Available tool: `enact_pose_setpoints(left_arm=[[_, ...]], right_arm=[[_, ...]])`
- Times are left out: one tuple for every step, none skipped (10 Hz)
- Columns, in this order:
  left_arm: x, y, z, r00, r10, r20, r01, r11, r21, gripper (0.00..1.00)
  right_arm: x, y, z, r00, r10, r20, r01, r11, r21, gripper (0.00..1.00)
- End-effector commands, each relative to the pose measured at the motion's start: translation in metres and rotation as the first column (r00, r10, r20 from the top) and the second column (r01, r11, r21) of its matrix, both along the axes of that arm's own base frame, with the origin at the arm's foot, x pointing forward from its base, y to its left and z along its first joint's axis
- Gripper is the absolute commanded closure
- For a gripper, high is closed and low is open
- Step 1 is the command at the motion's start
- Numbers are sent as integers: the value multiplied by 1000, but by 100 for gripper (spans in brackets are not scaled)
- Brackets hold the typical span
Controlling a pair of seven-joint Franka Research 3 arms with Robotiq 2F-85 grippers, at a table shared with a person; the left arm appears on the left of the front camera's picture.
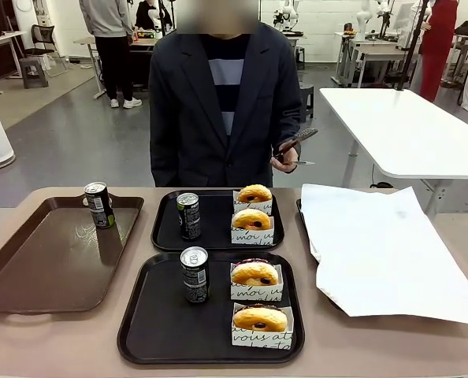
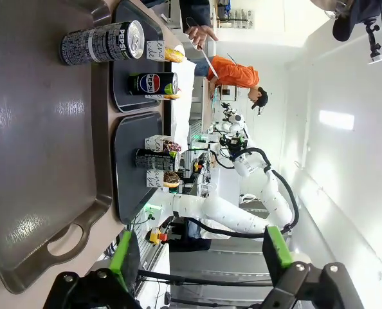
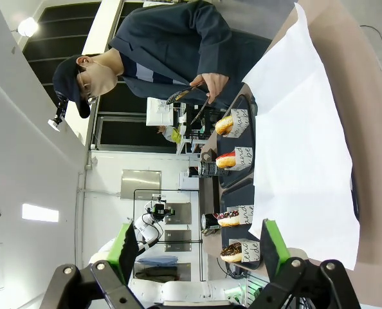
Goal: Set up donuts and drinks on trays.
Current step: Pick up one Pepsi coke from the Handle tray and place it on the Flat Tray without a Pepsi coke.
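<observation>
Nearest, the near tray holds a can and two donuts; the person's hand clenching tongs is well away from them.

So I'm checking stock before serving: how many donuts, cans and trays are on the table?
Donuts: 4
Drink cans: 3
Black trays: 3
Brown tray: 1
Total: 11
</observation>
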State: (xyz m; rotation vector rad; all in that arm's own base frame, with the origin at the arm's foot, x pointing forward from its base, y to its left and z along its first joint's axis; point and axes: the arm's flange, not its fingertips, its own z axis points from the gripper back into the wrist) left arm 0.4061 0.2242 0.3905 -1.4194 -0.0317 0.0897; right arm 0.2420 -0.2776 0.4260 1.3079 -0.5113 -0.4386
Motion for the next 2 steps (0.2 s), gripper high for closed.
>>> enact_pose_setpoints(left_arm=[[-1,1,2,1000,15,-2,-15,1000,-17,0],[-1,1,2,1000,15,-2,-15,1000,-17,0]], right_arm=[[0,0,1,1000,5,14,-5,1000,-1,0],[0,0,1,1000,5,14,-5,1000,-1,0]])
